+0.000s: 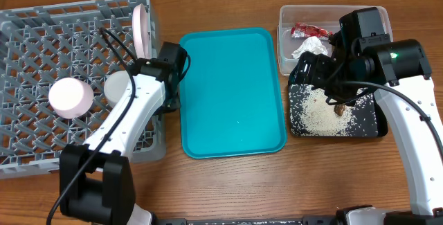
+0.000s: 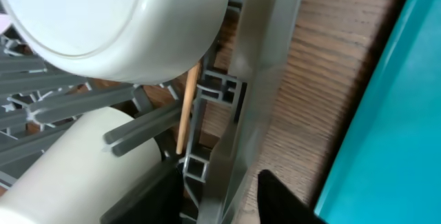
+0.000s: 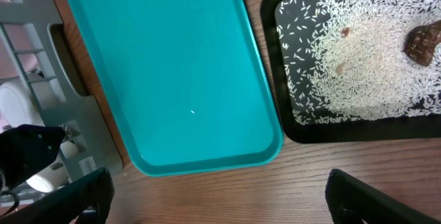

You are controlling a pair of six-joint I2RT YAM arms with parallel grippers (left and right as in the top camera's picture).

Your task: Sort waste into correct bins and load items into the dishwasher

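The grey dishwasher rack (image 1: 41, 38) at the left holds a standing plate (image 1: 141, 28), a cup (image 1: 70, 97) and a white bowl (image 1: 118, 85). My left gripper (image 2: 220, 200) hangs at the rack's right wall (image 2: 255, 79), jaws apart, one finger (image 2: 155, 196) inside and one outside. A wooden chopstick (image 2: 185, 107) leans inside that wall under the white bowl (image 2: 117, 24). The clear tub (image 1: 285, 24) holds a red wrapper (image 1: 310, 30) and a white wad (image 1: 311, 46). Rice (image 3: 365, 65) and a brown lump (image 3: 422, 43) lie in the black tray (image 1: 374, 124). My right gripper (image 3: 220, 196) is wide open and empty.
A teal serving tray (image 1: 232, 93) lies between the rack and the black tray. Bare wooden table (image 3: 227, 182) shows below the right gripper, in front of the teal tray. The right arm (image 1: 387, 59) reaches over the tub and the black tray.
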